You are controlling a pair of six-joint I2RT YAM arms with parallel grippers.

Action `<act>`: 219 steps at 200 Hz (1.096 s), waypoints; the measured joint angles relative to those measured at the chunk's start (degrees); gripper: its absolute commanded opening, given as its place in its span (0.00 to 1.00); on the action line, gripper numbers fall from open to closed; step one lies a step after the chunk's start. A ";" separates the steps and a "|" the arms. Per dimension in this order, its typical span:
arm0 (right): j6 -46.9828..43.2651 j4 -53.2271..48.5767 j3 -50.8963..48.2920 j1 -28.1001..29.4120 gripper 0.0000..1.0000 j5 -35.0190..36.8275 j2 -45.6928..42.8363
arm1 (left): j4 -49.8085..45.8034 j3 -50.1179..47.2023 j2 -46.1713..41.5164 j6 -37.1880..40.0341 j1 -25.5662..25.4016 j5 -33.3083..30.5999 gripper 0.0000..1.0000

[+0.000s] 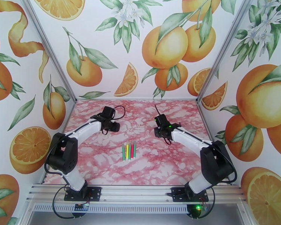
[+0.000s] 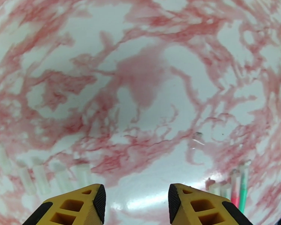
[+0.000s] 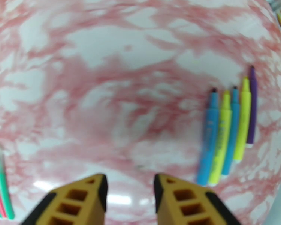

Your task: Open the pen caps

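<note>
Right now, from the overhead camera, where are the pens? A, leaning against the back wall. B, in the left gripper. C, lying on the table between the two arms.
C: the pens lie side by side on the table, between the left arm and the right arm.

From above, your pens (image 1: 129, 151) are too small to show whether the pen caps are on. The left wrist view's blurred green pen (image 2: 244, 188) is cut by the edge.
</note>
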 measured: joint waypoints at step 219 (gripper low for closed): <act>7.69 12.04 -8.83 16.59 0.45 -12.76 -0.55 | 13.75 -6.05 -3.48 -3.82 2.84 10.25 0.55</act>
